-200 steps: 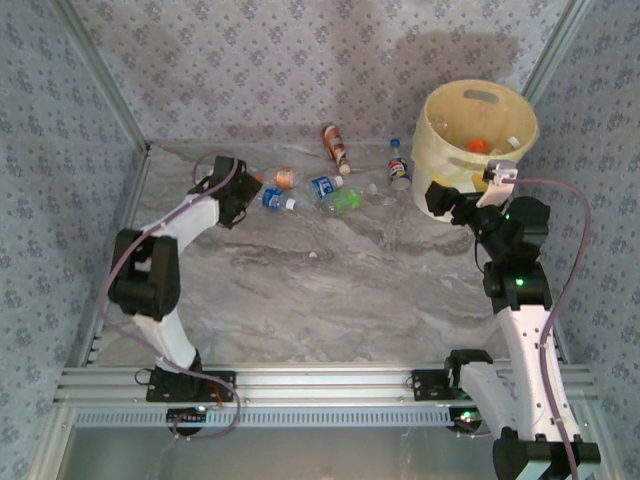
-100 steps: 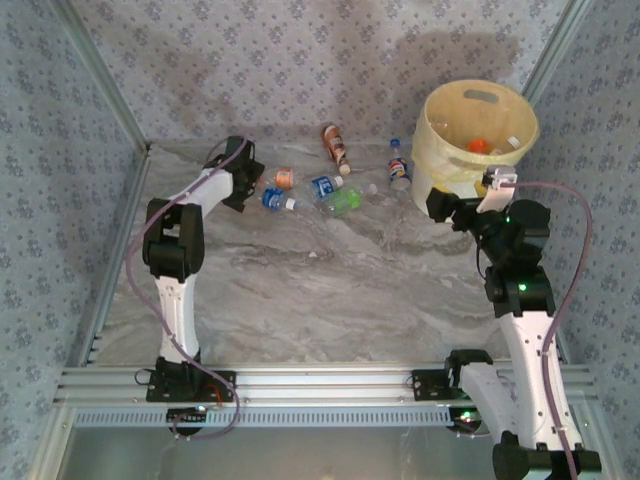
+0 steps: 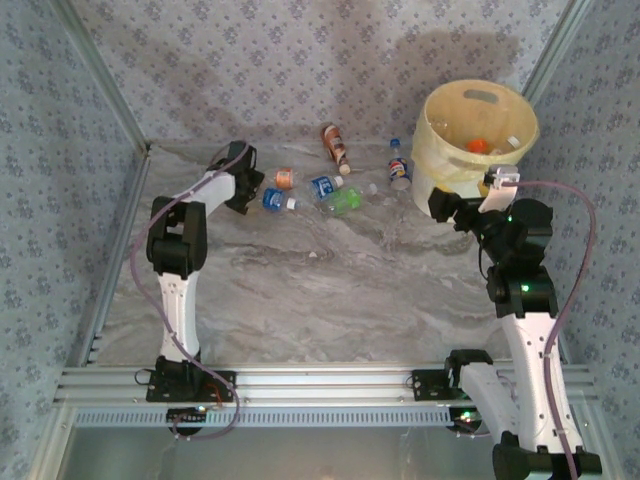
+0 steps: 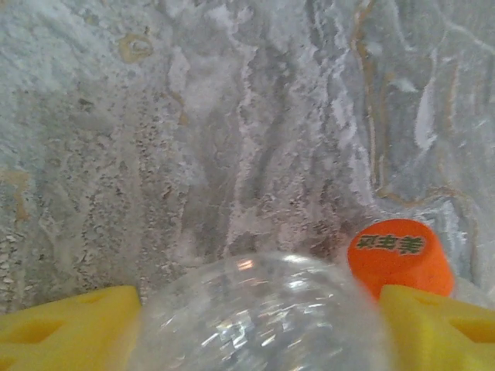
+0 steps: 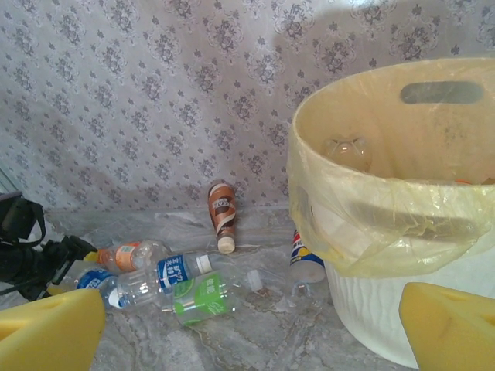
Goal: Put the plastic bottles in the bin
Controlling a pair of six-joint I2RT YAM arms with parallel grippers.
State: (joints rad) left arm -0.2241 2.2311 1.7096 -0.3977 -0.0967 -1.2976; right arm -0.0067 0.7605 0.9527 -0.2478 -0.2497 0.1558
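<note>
Several plastic bottles lie along the back of the marble table: a brown one (image 3: 336, 147) (image 5: 220, 212), a blue-labelled one (image 3: 323, 186) (image 5: 174, 270), a green one (image 3: 345, 201) (image 5: 205, 297) and an orange-labelled one (image 3: 284, 178) (image 5: 128, 253). One more (image 3: 398, 168) stands by the bin. My left gripper (image 3: 248, 188) (image 4: 259, 317) has its yellow fingers against both sides of a clear bottle (image 4: 259, 309), with an orange cap (image 4: 400, 255) beside the right finger. The pale yellow bin (image 3: 440, 150) (image 5: 371, 201) stands at the back right. My right gripper (image 3: 440, 200) (image 5: 251, 317) hangs open beside it, holding nothing.
Patterned walls close the table at the back and both sides, with metal posts in the corners. The bin has a thin plastic liner and holds an orange item (image 3: 478, 145) and a clear bottle (image 5: 346, 153). Bare marble (image 3: 330, 290) stretches between the bottles and the arm bases.
My left arm has reached further back and right, into the left end of the bottle row, and its fingers have come in around the clear bottle. The right arm has barely moved.
</note>
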